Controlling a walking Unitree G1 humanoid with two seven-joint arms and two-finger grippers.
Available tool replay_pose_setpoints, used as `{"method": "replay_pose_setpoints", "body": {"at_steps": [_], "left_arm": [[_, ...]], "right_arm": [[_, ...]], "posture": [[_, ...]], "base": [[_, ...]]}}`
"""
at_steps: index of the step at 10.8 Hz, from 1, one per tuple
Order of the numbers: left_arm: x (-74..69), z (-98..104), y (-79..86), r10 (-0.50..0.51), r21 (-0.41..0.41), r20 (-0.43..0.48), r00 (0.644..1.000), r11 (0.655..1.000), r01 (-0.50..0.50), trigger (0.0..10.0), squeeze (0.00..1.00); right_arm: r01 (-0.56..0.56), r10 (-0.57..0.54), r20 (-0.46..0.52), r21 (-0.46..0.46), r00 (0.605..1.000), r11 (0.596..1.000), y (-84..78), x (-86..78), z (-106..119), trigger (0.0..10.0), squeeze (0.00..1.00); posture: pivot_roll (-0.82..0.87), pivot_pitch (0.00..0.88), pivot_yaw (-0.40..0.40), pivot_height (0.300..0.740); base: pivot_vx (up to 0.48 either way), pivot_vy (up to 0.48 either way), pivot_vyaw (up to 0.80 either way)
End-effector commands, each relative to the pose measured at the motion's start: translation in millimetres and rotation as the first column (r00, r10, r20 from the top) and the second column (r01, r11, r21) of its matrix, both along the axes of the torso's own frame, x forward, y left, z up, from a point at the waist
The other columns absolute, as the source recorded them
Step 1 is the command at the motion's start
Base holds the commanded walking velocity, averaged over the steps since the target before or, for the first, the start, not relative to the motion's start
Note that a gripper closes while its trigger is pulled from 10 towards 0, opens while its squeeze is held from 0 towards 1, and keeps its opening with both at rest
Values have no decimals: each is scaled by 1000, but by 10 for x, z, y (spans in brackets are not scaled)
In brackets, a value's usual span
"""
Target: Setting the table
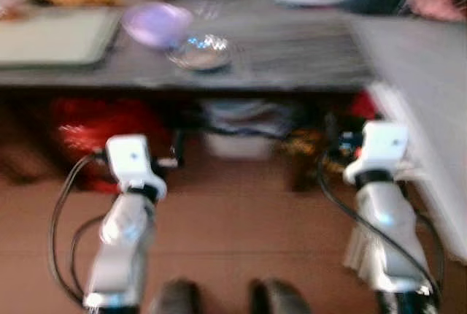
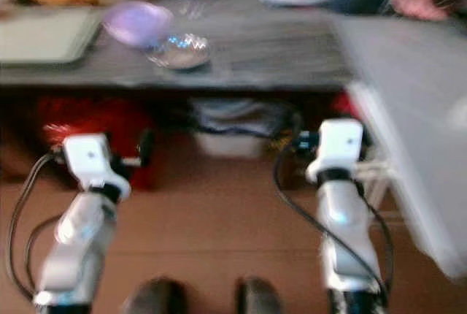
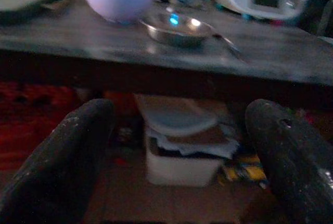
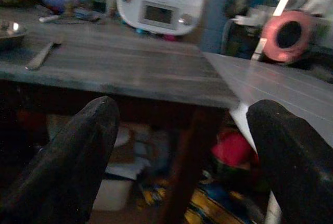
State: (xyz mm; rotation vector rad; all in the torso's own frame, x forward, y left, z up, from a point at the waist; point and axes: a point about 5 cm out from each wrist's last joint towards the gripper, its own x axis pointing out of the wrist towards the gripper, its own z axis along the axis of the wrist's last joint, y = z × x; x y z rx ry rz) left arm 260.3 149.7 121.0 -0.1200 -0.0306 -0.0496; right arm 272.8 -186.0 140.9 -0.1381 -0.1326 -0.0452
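Note:
On the dark wooden table (image 1: 292, 58) stand a lilac bowl (image 1: 155, 23) and, beside it, a shallow metal dish (image 1: 201, 52) with a spoon (image 4: 42, 54) lying to its right. Both arms are held in front of the table edge, a little above the tabletop's height. My left gripper (image 3: 177, 146) is open, its two black fingers wide apart, facing the table. My right gripper (image 4: 182, 146) is open too, level with the table's right corner. Neither holds anything.
A pale green tray (image 1: 55, 36) lies at the table's left. A white kitchen appliance (image 4: 158, 0) stands at the back. A grey slanted surface (image 1: 416, 73) adjoins the table on the right. Under the table sit a white box (image 3: 179, 164) and red things (image 1: 102, 128). Brown floor lies below.

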Motion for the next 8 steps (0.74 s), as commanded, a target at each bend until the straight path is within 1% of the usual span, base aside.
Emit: {"method": "replay_pose_setpoints", "body": {"at_steps": [1,2,3,4,5,6,7,8], "left_arm": [[-33,-23,26,10,5,-10,1000,1000,-10,10000,0],[-67,-36,45,30,9,-15,999,1000,-30,10000,0],[-156,-51,78,61,17,-19,998,998,-60,10000,0],[-257,-89,131,100,29,-24,995,995,-100,10000,0],[-318,-119,182,131,47,-31,991,991,-129,10000,0],[-290,-130,171,120,52,-36,992,992,-118,10000,0],[-242,-117,153,82,48,-26,996,996,-81,10000,0],[-236,-93,165,81,54,-15,997,995,-80,10000,0]], "right_arm": [[-30,29,15,11,999,1000,54,3,25,10000,0],[-31,31,5,21,1000,999,53,-36,-1,10000,0],[-24,24,-1,37,1000,999,16,-146,-38,10000,0],[-16,17,-22,28,1000,999,-17,-246,-105,10000,0],[-4,5,-75,12,997,1000,-48,-314,-215,10000,0],[8,-1,-124,49,992,999,-38,-264,-266,10000,0],[12,-13,-92,-11,996,1000,24,-79,-154,10000,0],[-11,7,-57,-54,998,998,82,-10,-117,10000,0]], "posture": [[-21,125,-9,740],[-12,119,-13,740],[-6,110,-14,740],[-6,102,-12,740],[-1,96,-16,740],[1,87,-25,740],[3,85,-23,740],[8,84,-14,740]], "base": [[-259,0,0],[0,0,0],[0,0,0],[0,0,0],[0,0,0],[0,0,0],[0,0,0],[0,-480,0]]}}
